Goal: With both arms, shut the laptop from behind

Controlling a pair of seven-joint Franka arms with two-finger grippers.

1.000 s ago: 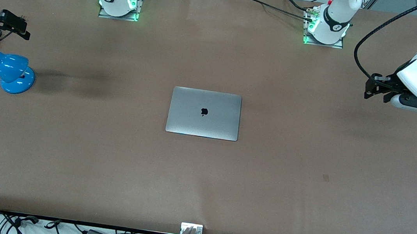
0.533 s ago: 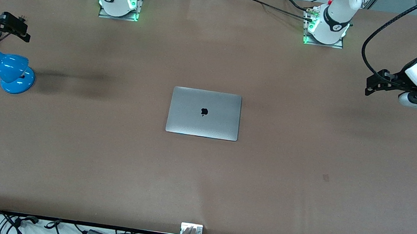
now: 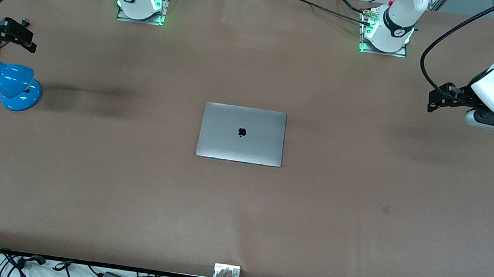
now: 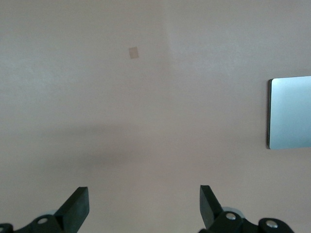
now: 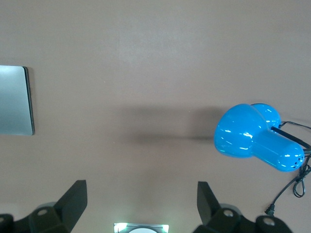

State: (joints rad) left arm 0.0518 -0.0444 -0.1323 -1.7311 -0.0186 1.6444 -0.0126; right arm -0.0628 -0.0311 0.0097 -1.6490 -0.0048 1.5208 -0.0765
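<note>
The silver-grey laptop [image 3: 241, 134] lies shut and flat in the middle of the brown table, lid up with its black apple logo showing. One edge of it shows in the left wrist view [image 4: 291, 112] and in the right wrist view [image 5: 14, 99]. My left gripper [image 3: 435, 99] hangs open and empty over the left arm's end of the table, well away from the laptop; it also shows in its wrist view [image 4: 144, 190]. My right gripper [image 3: 26, 34] is open and empty over the right arm's end, above the lamp; it also shows in its wrist view [image 5: 141, 185].
A blue desk lamp [image 3: 7, 81] with a black cord lies at the right arm's end of the table, and also shows in the right wrist view [image 5: 252, 136]. A small dark patch [image 3: 386, 210] marks the table surface. The arm bases [image 3: 141, 1] glow green along the robots' edge.
The left gripper swung slightly toward its table end and came back. The right gripper barely moved. The laptop has not moved.
</note>
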